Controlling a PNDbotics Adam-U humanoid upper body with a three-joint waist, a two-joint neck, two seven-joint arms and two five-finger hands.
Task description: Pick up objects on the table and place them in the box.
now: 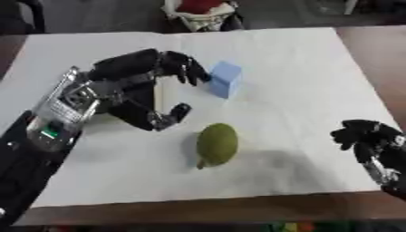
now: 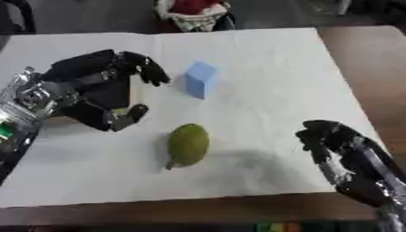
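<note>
A light blue block [image 1: 226,79] stands upright on the white cloth [image 1: 301,68] near the middle. A green mango-like fruit [image 1: 216,144] lies in front of it, stem end toward me. My left hand [image 1: 142,72] hovers just left of the block, fingers spread and curved toward it, thumb [image 1: 171,115] below; nothing is between them, and the fingertips are well above the table. My right hand [image 2: 337,140] hovers at the lower right by the cloth's edge, fingers curled loosely, holding nothing.
A container with red and white contents [image 1: 202,11] sits beyond the table's far edge. Brown tabletop [image 1: 380,54] shows right of the cloth and along the front edge.
</note>
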